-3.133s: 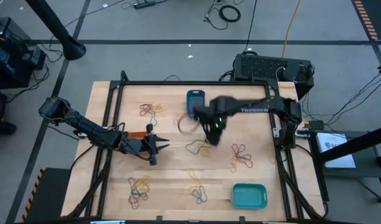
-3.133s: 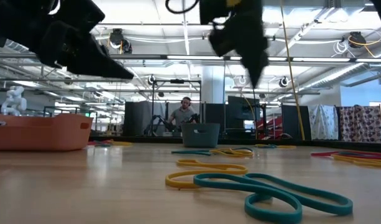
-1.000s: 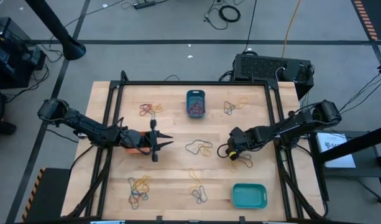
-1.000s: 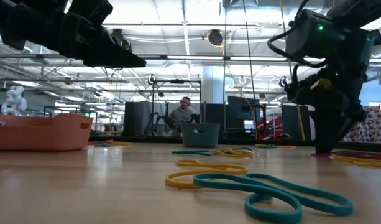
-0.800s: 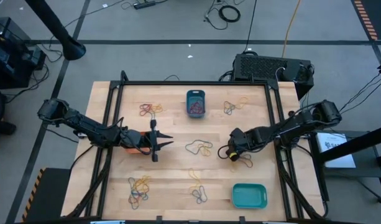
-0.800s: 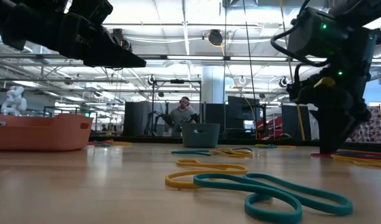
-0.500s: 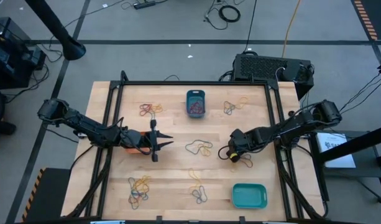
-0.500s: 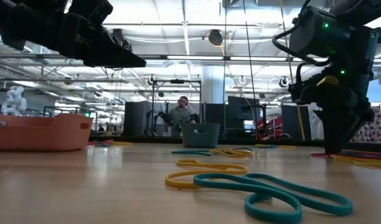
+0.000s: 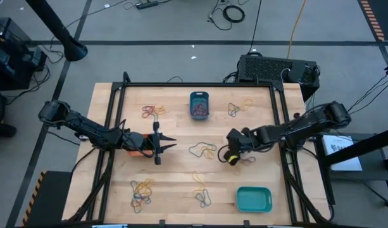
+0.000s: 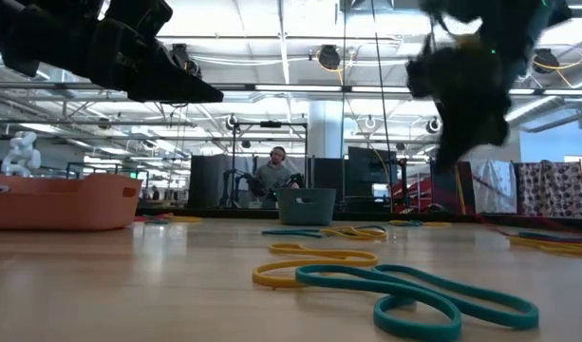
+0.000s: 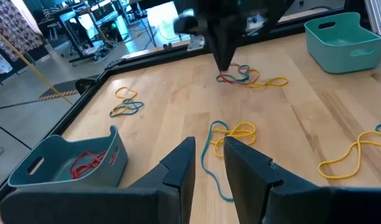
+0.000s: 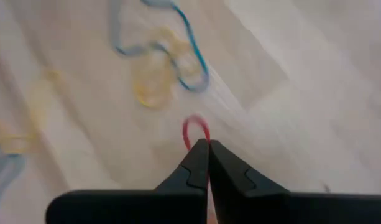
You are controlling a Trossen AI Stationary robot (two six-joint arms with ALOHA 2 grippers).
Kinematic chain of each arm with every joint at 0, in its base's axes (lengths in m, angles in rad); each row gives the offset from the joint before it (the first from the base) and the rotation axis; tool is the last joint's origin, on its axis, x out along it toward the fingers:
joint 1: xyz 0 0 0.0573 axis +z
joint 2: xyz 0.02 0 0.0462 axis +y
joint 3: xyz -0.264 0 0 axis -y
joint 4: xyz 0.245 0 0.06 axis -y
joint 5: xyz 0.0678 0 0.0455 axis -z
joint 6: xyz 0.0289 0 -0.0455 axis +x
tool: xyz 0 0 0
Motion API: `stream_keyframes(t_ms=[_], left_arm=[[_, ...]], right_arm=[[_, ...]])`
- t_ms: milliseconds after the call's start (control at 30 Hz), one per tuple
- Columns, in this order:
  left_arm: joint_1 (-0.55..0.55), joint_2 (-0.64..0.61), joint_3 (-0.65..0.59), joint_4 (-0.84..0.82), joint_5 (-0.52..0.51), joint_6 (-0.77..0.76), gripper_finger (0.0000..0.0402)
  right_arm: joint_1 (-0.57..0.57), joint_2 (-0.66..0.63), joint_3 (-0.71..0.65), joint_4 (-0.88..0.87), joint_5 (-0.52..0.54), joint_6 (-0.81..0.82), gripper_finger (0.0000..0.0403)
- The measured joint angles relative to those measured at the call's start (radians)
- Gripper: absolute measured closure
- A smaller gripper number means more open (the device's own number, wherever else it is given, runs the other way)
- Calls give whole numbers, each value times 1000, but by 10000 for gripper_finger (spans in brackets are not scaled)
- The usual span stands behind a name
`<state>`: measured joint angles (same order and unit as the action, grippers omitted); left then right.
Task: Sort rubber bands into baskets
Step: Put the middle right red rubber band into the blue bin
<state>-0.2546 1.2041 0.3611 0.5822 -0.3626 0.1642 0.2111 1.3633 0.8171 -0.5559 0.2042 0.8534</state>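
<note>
The dark teal-blue basket (image 9: 199,104) stands at the far middle of the table (image 9: 175,177), well beyond both sets of jaws, and a tangle of red bands lies on its floor; the left wrist view shows them as thin red loops (image 11: 86,163) against the basket's grey-blue wall. The turquoise basket (image 9: 254,199) sits at the near right corner, on the near side of the right gripper (image 9: 231,157), and nothing can be made out inside it. The orange basket (image 10: 61,201) lies mostly hidden beneath the left gripper (image 9: 161,145); what it holds cannot be told.

The right gripper's jaws are pressed together on a red rubber band (image 12: 196,132), a thin loop whose small arc pokes out just past the fingertips. It hangs above the table, with a blue and yellow tangle of bands (image 12: 162,62) lying on the wood beyond the tips. In the low view the gripper is lifted clear of the surface.

The left gripper hovers over the left middle of the table, its jaws spread with a narrow gap and nothing between them. Ahead of its tips lies a yellow and blue cluster (image 11: 230,134), and farther on a red, green and yellow knot (image 11: 246,76).

Other small heaps of thin loops in yellow, orange, blue and dark shades lie scattered about: one at the far left (image 9: 152,112), one at the far right (image 9: 238,107), one near the left corner (image 9: 141,190), one near the middle (image 9: 202,195).
</note>
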Motion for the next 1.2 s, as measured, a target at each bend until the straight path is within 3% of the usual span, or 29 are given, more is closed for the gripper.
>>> stream_keyframes(t_ms=[500, 933, 1200], left_arm=[[0, 0, 0, 0, 0, 0, 309], [0, 0, 0, -37, -2, 0, 309], [3, 0, 0, -161, -300, -121, 309]], right_arm=[[-64, -15, 408, 6, 84, -419, 402], [-373, 7, 429, 152, 44, -630, 403], [-498, 124, 430, 216, -94, -639, 402]])
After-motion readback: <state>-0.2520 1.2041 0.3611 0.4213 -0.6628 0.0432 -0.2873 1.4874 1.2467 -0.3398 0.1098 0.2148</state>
